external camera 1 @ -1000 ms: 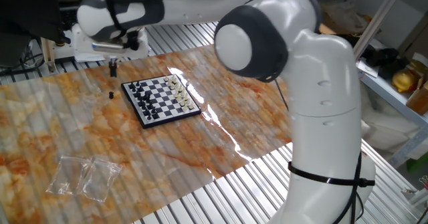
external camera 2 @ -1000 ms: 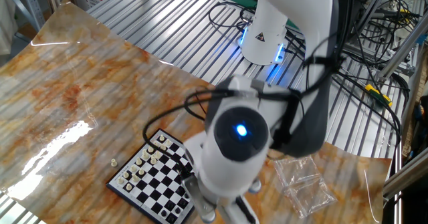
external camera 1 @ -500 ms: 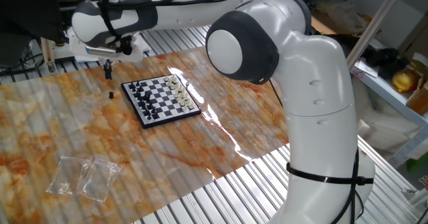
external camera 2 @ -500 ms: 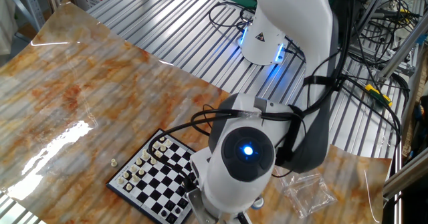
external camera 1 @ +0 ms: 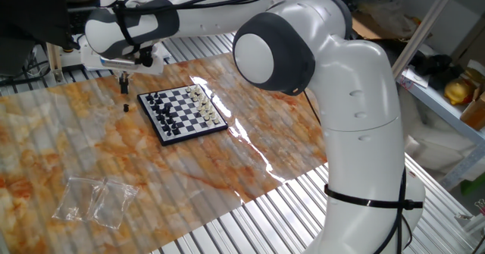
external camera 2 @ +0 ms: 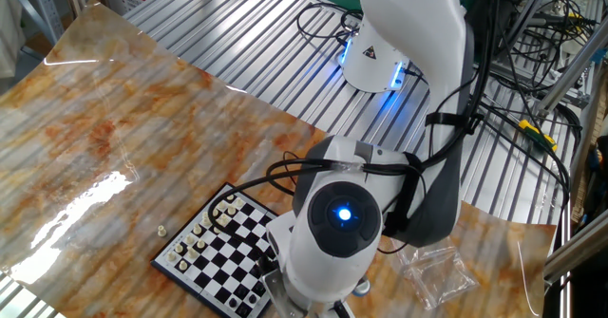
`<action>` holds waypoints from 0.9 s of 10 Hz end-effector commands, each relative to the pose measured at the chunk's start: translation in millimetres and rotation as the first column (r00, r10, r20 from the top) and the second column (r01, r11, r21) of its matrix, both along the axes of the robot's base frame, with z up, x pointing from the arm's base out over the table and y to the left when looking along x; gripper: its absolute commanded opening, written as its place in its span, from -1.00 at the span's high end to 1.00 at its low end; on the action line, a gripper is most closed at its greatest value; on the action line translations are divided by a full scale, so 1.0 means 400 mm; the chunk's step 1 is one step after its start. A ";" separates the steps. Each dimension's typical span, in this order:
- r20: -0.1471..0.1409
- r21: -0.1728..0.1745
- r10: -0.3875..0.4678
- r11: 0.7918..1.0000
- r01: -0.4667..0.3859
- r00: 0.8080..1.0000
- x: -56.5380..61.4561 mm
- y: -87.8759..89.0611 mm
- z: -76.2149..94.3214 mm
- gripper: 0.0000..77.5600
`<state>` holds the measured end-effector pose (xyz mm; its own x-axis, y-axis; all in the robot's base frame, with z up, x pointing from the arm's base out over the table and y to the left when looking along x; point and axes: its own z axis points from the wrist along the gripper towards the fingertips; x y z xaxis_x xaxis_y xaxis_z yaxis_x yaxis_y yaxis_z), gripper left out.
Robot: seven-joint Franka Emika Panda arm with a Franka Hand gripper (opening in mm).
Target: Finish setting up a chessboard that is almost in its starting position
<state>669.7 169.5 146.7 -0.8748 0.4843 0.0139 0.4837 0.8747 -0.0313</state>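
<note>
The chessboard [external camera 1: 182, 113] is chequered, dark-framed, pieces along two edges; gripper [external camera 1: 124, 86] opening unclear.

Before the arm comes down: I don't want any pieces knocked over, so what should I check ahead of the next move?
1. Target found: ok. A loose black piece lies on the table, beside the chessboard.
2. Gripper lined up: ok. It hangs roughly above that piece, apart from it.
3. Jaws wide enough: cannot tell, they are too small in one view and hidden by the arm in the other.
4. Room around the piece: ok, nothing stands right next to it.
5. Free square in the black rows: cannot tell at this size.
6. All other pieces on the board: not ok. A small pale piece also sits off it.
</note>
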 end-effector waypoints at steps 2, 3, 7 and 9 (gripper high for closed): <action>0.028 0.004 0.027 1.000 -0.028 0.999 0.011 -0.025 -0.036 1.00; 0.028 0.005 0.028 1.000 -0.028 0.999 0.014 -0.029 -0.041 1.00; 0.037 0.004 0.022 1.000 -0.022 0.999 0.020 -0.021 -0.065 1.00; 0.041 0.004 0.022 1.000 -0.022 0.999 0.024 -0.017 -0.075 1.00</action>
